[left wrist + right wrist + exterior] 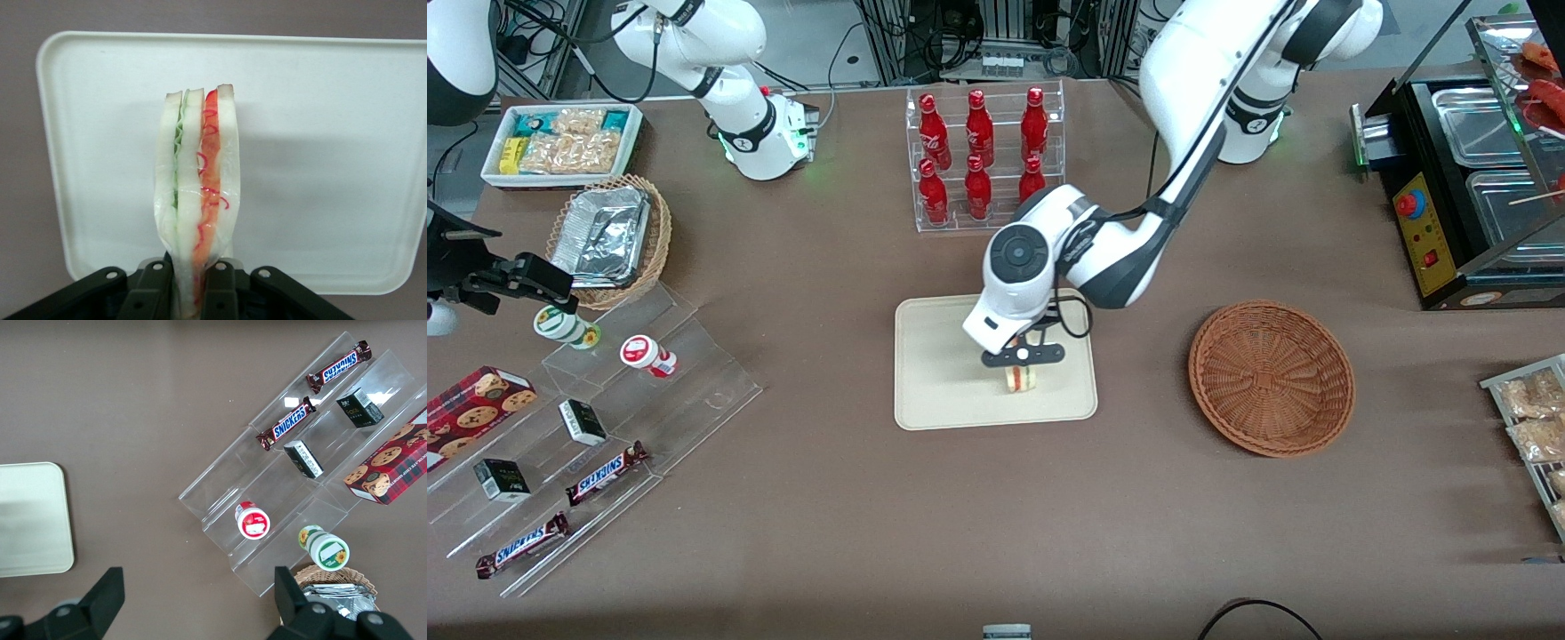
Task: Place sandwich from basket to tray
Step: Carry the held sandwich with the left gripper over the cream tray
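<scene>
My left gripper (1022, 363) hangs over the cream tray (934, 391) and is shut on the sandwich (1021, 379), a wrapped wedge of white bread with red and green filling. In the left wrist view the sandwich (197, 180) stands on edge between the black fingers (155, 288), with the tray (333, 153) spread beneath it. Whether the sandwich touches the tray I cannot tell. The reddish-brown wicker basket (1271, 377) sits empty beside the tray, toward the working arm's end of the table.
A clear rack of red bottles (983, 156) stands farther from the front camera than the tray. A stepped clear display (605, 427) with snack bars and cups, a tan basket of foil containers (609, 238) and a white snack bin (562, 142) lie toward the parked arm's end.
</scene>
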